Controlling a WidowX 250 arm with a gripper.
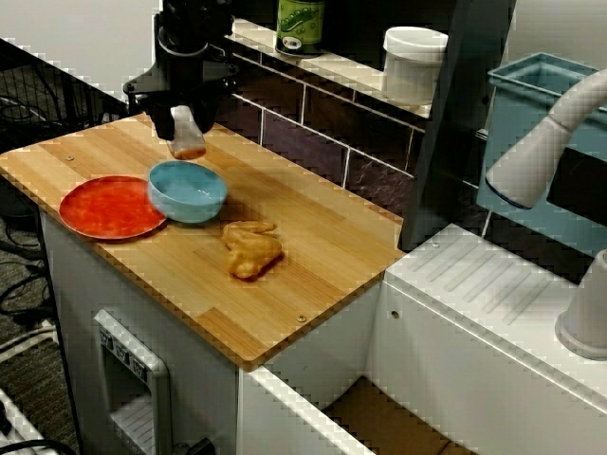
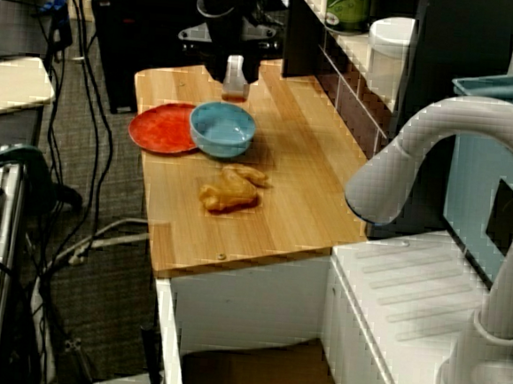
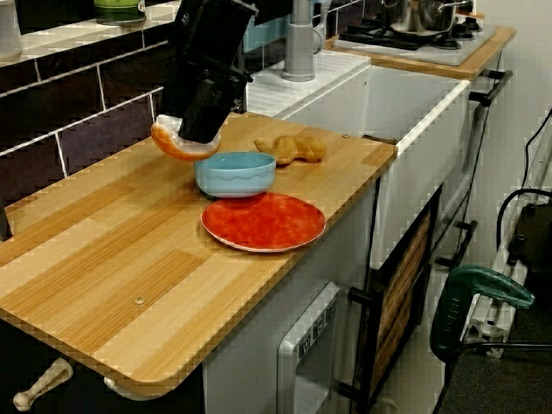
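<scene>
Gripper [image 1: 187, 140] clamped on orange piece [image 1: 189, 151] near blue bowl [image 1: 188, 191]; red plate [image 1: 106, 209], brown food [image 1: 251, 249] nearby.

You're looking at a mock kitchen: a wooden worktop [image 1: 313, 275], a dark tiled wall [image 1: 313, 133] behind it, a tap [image 1: 560, 133] and white sink [image 1: 493, 294] at right, a hob [image 3: 414, 39] with pots [image 3: 423, 13] at upper right, and loose cables [image 2: 102, 233] on the floor at left.
</scene>
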